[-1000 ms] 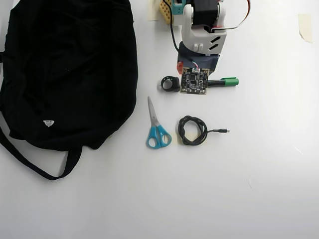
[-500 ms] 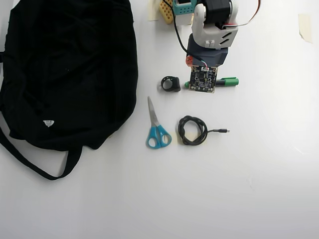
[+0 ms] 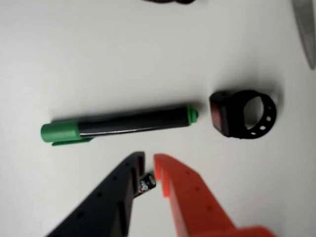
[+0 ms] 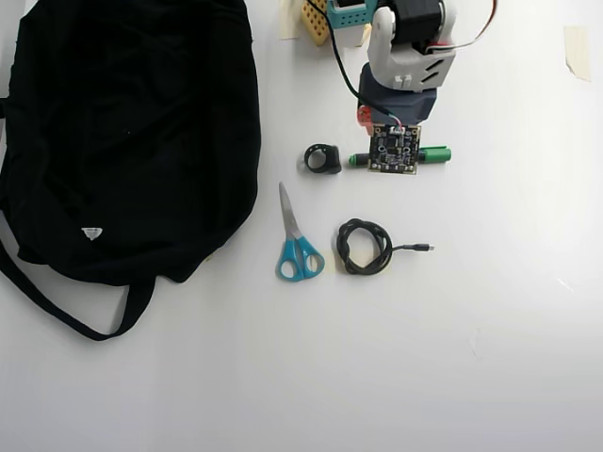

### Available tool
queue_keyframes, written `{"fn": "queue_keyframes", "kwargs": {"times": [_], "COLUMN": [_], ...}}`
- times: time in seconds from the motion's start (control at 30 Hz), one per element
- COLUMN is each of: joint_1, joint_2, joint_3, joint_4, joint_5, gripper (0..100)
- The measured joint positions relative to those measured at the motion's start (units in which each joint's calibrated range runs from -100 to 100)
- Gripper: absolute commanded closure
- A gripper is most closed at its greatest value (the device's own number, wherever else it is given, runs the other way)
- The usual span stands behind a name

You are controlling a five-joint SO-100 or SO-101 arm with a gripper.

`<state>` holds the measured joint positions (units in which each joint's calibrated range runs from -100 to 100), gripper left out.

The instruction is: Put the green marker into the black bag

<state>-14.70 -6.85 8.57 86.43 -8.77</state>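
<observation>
The green marker (image 3: 118, 123) lies flat on the white table, green cap to the left and green tail to the right in the wrist view. My gripper (image 3: 149, 160) hovers just short of its barrel. The black finger and the orange finger are nearly together, with nothing held between them. From overhead, the wrist's circuit board (image 4: 394, 151) covers the middle of the green marker (image 4: 434, 154), so only its two green ends show. The black bag (image 4: 122, 141) lies far to the left, its strap trailing toward the front.
A black ring-shaped band (image 3: 243, 113) sits just beyond the marker's tail (image 4: 322, 158). Blue-handled scissors (image 4: 297, 243) and a coiled black cable (image 4: 366, 247) lie in front of the marker. Tape marks the right edge (image 4: 576, 49).
The arm has swung to the right in the overhead view, and its wrist board now sits over the marker's middle. The marker and the other things have not moved.
</observation>
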Motion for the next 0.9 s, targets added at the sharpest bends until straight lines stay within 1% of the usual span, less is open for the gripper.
{"fn": "queue_keyframes", "kwargs": {"times": [0.13,0.37,0.7,0.9], "joint_1": [-1.98,-6.02,-8.60,-9.99], "joint_2": [0.00,0.00,0.00,0.00], "joint_3": [0.00,0.00,2.91,4.48], "joint_4": [0.00,0.00,0.00,0.00], "joint_5": [-0.49,-3.32,-4.44,-6.06], "gripper": [97,97,98,98]}}
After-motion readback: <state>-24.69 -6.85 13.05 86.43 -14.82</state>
